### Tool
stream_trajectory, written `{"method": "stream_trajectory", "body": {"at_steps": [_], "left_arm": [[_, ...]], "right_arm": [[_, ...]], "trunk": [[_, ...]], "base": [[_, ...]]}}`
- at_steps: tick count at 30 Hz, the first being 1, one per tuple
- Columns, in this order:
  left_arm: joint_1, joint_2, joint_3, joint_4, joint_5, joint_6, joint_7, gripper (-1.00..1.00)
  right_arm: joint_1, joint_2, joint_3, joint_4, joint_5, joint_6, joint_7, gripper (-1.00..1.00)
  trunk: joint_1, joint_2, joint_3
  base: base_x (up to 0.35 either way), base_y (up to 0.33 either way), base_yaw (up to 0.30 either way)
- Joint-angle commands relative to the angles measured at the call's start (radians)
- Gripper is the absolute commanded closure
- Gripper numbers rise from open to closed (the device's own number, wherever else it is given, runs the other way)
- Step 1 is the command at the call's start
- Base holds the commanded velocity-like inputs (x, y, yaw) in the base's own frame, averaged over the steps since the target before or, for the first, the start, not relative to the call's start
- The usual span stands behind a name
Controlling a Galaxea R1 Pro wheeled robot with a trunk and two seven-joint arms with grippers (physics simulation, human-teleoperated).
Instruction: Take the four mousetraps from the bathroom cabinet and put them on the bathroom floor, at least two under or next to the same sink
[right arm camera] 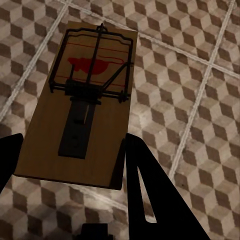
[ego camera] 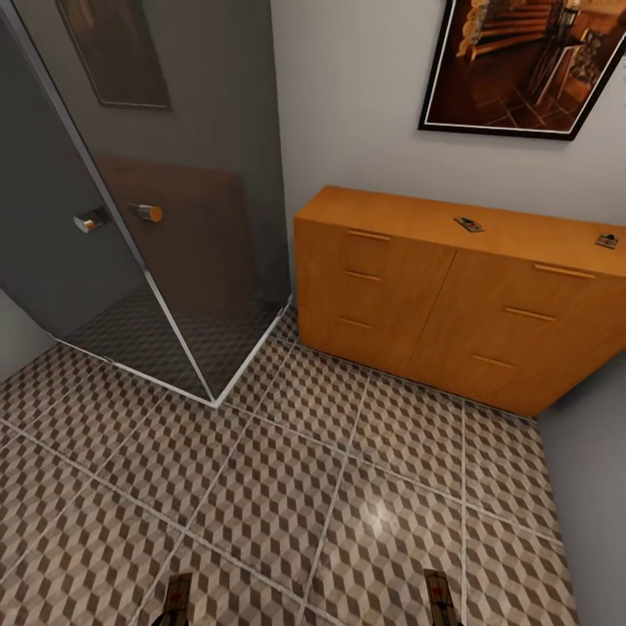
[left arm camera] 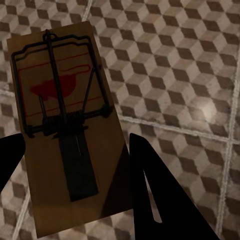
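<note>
Left hand (left arm camera: 75, 165): dark fingers either side of the near end of a mousetrap (left arm camera: 62, 125), clamped on the board as far as the wrist view allows; long axis running straight out along the fingers, spring wire and red mark at the far end, patterned bathroom floor (left arm camera: 175, 75) below and apart from the board. Right hand (right arm camera: 70, 165): same arrangement, fingers closed on the long sides of a second mousetrap (right arm camera: 82, 102) near its near end, long axis again in line with the fingers, floor tiles beneath, not touching. In the head view, both loads visible at the bottom edge, left one (ego camera: 176, 600) and right one (ego camera: 439, 596), well apart, above open tile. Further right and ahead: cabinet (ego camera: 452, 296) against the wall, two more traps on its top, one near the middle (ego camera: 469, 224), one at the far right edge (ego camera: 607, 241). Judged: both held traps ready for lowering straight down; remaining pair nearer the right arm. Sink not located here, so placement relative to it undecided.
</note>
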Motion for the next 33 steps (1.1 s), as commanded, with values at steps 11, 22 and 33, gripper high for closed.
{"method": "stream_trajectory", "body": {"at_steps": [11,22,33], "left_arm": [[0.000,-0.001,-0.007,0.002,-0.008,-0.002,0.013,1.00],[-0.001,-0.001,-0.006,0.002,-0.008,-0.002,0.015,1.00],[0.000,-0.001,-0.006,0.002,-0.007,-0.002,0.015,1.00]], "right_arm": [[-0.001,-0.001,0.008,0.011,-0.014,-0.004,0.000,1.00],[-0.001,-0.001,0.009,0.012,-0.014,-0.004,0.000,1.00],[-0.001,-0.001,0.007,0.021,-0.014,-0.003,0.000,1.00]], "trunk": [[0.000,0.000,0.016],[0.000,0.000,0.034],[0.000,0.000,0.051]], "base": [[0.000,0.000,0.000],[0.000,0.000,0.000],[0.000,0.000,0.000]]}}
